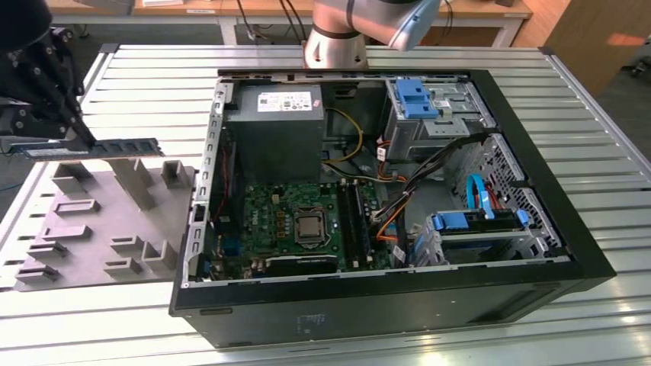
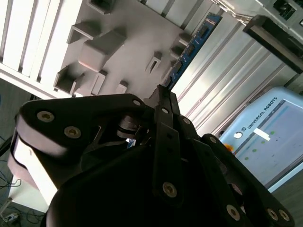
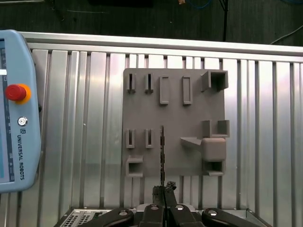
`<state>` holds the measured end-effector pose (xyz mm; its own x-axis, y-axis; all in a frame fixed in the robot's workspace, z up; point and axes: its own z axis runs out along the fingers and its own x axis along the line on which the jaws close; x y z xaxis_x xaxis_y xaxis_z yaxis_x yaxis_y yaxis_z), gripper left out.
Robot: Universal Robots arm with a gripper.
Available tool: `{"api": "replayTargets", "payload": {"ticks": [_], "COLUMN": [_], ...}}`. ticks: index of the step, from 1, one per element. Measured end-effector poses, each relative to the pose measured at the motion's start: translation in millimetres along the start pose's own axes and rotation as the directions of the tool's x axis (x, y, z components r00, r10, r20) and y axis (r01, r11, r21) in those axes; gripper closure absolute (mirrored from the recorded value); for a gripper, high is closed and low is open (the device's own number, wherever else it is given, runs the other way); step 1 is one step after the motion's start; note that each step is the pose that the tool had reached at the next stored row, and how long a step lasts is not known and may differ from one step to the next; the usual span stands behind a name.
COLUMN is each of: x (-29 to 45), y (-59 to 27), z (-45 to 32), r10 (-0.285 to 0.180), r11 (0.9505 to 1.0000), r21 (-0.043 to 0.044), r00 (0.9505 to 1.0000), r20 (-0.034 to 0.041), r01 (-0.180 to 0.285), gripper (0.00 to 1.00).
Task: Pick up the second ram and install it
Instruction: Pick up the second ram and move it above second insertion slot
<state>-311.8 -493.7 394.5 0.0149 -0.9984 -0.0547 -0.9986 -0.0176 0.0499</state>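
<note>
The second ram [image 1: 102, 146] is a slim blue stick with dark chips. It hangs level above the far edge of the grey holder tray [image 1: 102, 221] at the exterior view's left. My black gripper [image 1: 79, 139] is shut on it from above. In the first wrist view the ram [image 3: 162, 156] shows edge-on over the tray [image 3: 189, 109], running out from my gripper [image 3: 163, 190]. The second wrist view shows the blue stick [image 2: 194, 42] reaching past my gripper [image 2: 163, 92]. In the open computer case, the green motherboard [image 1: 290, 221] has long black slot strips [image 1: 351, 225].
The black computer case [image 1: 407, 305] lies open on the slatted metal table [image 1: 152, 84], with a power supply [image 1: 274, 114], drive bays [image 1: 437, 107] and loose cables [image 1: 407, 191] inside. A teach pendant [image 3: 14, 109] lies on the table beside the tray. The arm's base [image 1: 336, 38] stands behind the case.
</note>
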Motion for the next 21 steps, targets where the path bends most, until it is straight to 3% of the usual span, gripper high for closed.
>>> {"api": "replayTargets", "payload": {"ticks": [9,21], "x": [0.5,1.1], "y": [-36.8,-69.8], "z": [-1.7,-3.0], "r10": [0.0,0.006], "r11": [1.0,1.0], "r21": [0.0,0.0004], "r00": [1.0,1.0], "r20": [0.0001,0.0003], "r01": [0.0,-0.006], "gripper": [0.88,0.88]}}
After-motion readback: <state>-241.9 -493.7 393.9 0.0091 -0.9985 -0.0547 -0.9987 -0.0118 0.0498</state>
